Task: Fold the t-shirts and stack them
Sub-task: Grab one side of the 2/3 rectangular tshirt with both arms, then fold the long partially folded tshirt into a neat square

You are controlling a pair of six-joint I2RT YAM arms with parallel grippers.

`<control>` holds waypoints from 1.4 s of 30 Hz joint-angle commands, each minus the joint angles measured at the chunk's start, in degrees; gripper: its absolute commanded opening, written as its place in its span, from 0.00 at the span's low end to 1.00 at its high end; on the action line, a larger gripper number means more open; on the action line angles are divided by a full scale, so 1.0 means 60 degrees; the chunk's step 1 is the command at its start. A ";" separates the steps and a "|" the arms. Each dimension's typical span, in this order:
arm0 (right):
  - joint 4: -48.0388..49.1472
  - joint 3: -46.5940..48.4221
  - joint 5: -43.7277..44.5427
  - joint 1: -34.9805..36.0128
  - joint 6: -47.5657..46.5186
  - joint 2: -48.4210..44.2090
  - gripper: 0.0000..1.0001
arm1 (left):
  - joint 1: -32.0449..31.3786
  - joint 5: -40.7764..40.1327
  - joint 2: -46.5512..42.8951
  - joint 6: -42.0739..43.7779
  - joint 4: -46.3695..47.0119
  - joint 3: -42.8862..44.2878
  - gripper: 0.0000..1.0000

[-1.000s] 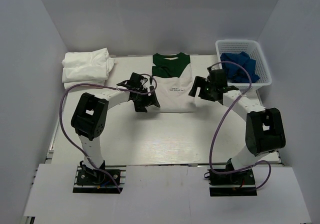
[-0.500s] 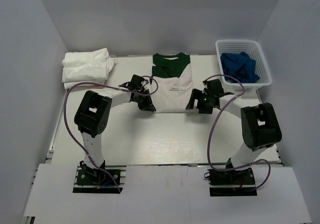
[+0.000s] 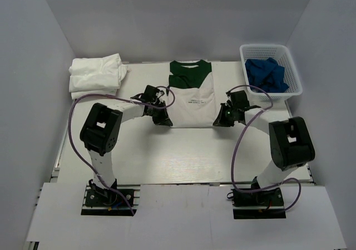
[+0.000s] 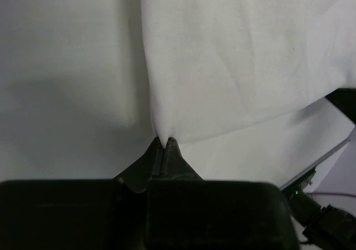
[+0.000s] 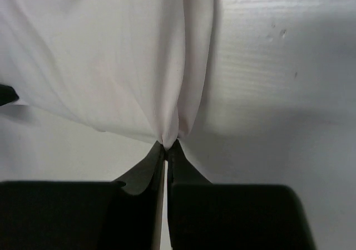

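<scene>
A white t-shirt with a dark green collar and shoulders (image 3: pixel 192 94) lies flat at the back middle of the table, sides folded in. My left gripper (image 3: pixel 166 122) is shut on its near left corner, and the pinched white cloth (image 4: pixel 222 66) rises from the fingertips (image 4: pixel 164 143). My right gripper (image 3: pixel 218 121) is shut on the near right corner, where the white cloth (image 5: pixel 111 66) bunches into the fingertips (image 5: pixel 170 145). A stack of folded plain white t-shirts (image 3: pixel 95 74) sits at the back left corner.
A white plastic basket (image 3: pixel 293 77) holding blue cloth (image 3: pixel 267 73) stands at the back right. Grey walls close in the table (image 3: pixel 178 155) on three sides. Purple cables loop from both arms.
Both grippers came down onto the shirt's near corners and closed on the cloth. One second ago they hovered open beside the shirt.
</scene>
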 commanded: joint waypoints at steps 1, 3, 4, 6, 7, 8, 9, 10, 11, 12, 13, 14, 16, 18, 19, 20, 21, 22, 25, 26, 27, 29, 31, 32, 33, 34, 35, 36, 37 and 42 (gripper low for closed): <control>-0.0447 -0.0403 -0.0004 0.0078 -0.0129 -0.1234 0.00 | -0.0126 0.0153 -0.1758 -0.0111 -0.0259 -0.0806 0.00; -0.1310 -0.0856 -0.0225 0.0107 -0.0100 -0.2097 0.00 | -0.0243 -0.0051 -0.2449 -0.0198 -0.0755 -0.1203 0.00; -0.1704 -0.0974 -0.0675 0.0122 -0.0129 -0.2593 0.00 | -0.0345 -0.0052 -0.2800 -0.0199 -0.0932 -0.1669 0.00; -0.2393 -0.1572 -0.1305 0.0151 -0.0187 -0.3471 0.00 | -0.0463 0.0166 -0.4074 -0.0286 -0.1371 -0.2518 0.00; -0.2657 -0.1793 -0.1484 0.0166 -0.0217 -0.4115 0.00 | -0.0550 0.0327 -0.4513 -0.0287 -0.1504 -0.2784 0.00; -0.3559 -0.1868 -0.1776 0.0166 -0.0246 -0.4441 0.00 | -0.0638 0.0459 -0.4953 -0.0461 -0.1651 -0.2990 0.00; -0.3902 -0.1912 -0.1996 0.0209 -0.0392 -0.5372 0.00 | -0.0639 0.0620 -0.5784 -0.0564 -0.2044 -0.3224 0.00; -0.4253 -0.1840 -0.2027 0.0239 -0.0379 -0.5671 0.00 | -0.0726 0.0723 -0.6169 -0.0681 -0.2250 -0.3226 0.00; -0.5112 -0.1767 -0.2057 0.0210 -0.0393 -0.5906 0.00 | -0.0727 0.0724 -0.6521 -0.0798 -0.2470 -0.3226 0.00; -0.5367 -0.1345 -0.2071 0.0224 -0.0524 -0.6518 0.00 | -0.0843 0.0724 -0.7177 -0.0901 -0.2820 -0.3125 0.00; -0.5761 -0.1153 -0.2043 0.0224 -0.0554 -0.6654 0.00 | -0.0844 0.0724 -0.7459 -0.1033 -0.2940 -0.3022 0.00; -0.5925 -0.0948 -0.1941 0.0224 -0.0569 -0.6772 0.00 | -0.0844 0.0623 -0.7694 -0.1034 -0.3043 -0.2876 0.00; -0.6263 -0.0215 -0.1911 0.0180 -0.0642 -0.6934 0.00 | -0.0844 0.0520 -0.8179 -0.1122 -0.3131 -0.2422 0.00; -0.6235 0.0326 -0.1954 0.0166 -0.0715 -0.6803 0.00 | -0.0844 0.0301 -0.8296 -0.1122 -0.3234 -0.1939 0.00; -0.6162 0.0459 -0.1983 0.0166 -0.0744 -0.6643 0.00 | -0.0844 0.0053 -0.8297 -0.1035 -0.3321 -0.1821 0.00; -0.6132 0.0635 -0.1984 0.0137 -0.0774 -0.6569 0.00 | -0.0844 -0.0109 -0.8297 -0.1034 -0.3322 -0.1617 0.00; -0.6074 0.0723 -0.2042 0.0122 -0.0774 -0.6466 0.00 | -0.0844 -0.0270 -0.8210 -0.1034 -0.3322 -0.1528 0.00; -0.5884 0.1014 -0.2071 0.0136 -0.0817 -0.6117 0.00 | -0.0844 -0.0402 -0.8209 -0.1034 -0.3191 -0.1440 0.00; -0.5445 0.1484 -0.2086 0.0122 -0.0760 -0.5546 0.00 | -0.0757 -0.1000 -0.7786 -0.1034 -0.3058 -0.1089 0.00; -0.5327 0.1602 -0.2072 0.0093 -0.0687 -0.5426 0.00 | -0.0756 -0.1207 -0.7683 -0.1034 -0.3145 -0.0986 0.00; -0.5036 0.1676 -0.2057 0.0093 -0.0599 -0.5309 0.00 | -0.0640 -0.1456 -0.7566 -0.1034 -0.3146 -0.0840 0.00; -0.4683 0.2042 -0.2057 0.0063 -0.0467 -0.4796 0.00 | -0.0639 -0.2378 -0.7171 -0.1121 -0.3045 -0.0547 0.00; -0.4419 0.2494 -0.2013 0.0005 -0.0335 -0.4140 0.00 | -0.0639 -0.3213 -0.6790 -0.1122 -0.3131 -0.0037 0.00; -0.4418 0.2613 -0.1897 -0.0010 -0.0334 -0.3846 0.00 | -0.0639 -0.3347 -0.6339 -0.1122 -0.3131 0.0155 0.00; -0.4389 0.2919 -0.1751 -0.0025 -0.0334 -0.3684 0.00 | -0.0552 -0.3638 -0.6073 -0.1122 -0.3131 0.0563 0.00; -0.4388 0.3241 -0.1590 -0.0068 -0.0334 -0.3392 0.00 | -0.0551 -0.3742 -0.5795 -0.1122 -0.3131 0.0785 0.00; -0.4359 0.3534 -0.1530 -0.0127 -0.0363 -0.3041 0.00 | -0.0464 -0.3743 -0.5517 -0.0991 -0.3131 0.0976 0.00; -0.4345 0.3638 -0.1515 -0.0200 -0.0335 -0.2922 0.00 | -0.0463 -0.3743 -0.4919 -0.0903 -0.3276 0.1195 0.00; -0.4272 0.3755 -0.1442 -0.0200 -0.0334 -0.2761 0.00 | -0.0362 -0.3859 -0.4609 -0.0902 -0.3408 0.1647 0.00; -0.3715 0.4400 -0.1748 -0.0390 -0.0290 -0.1399 0.00 | 0.0020 -0.3773 -0.3216 -0.0697 -0.3586 0.2500 0.00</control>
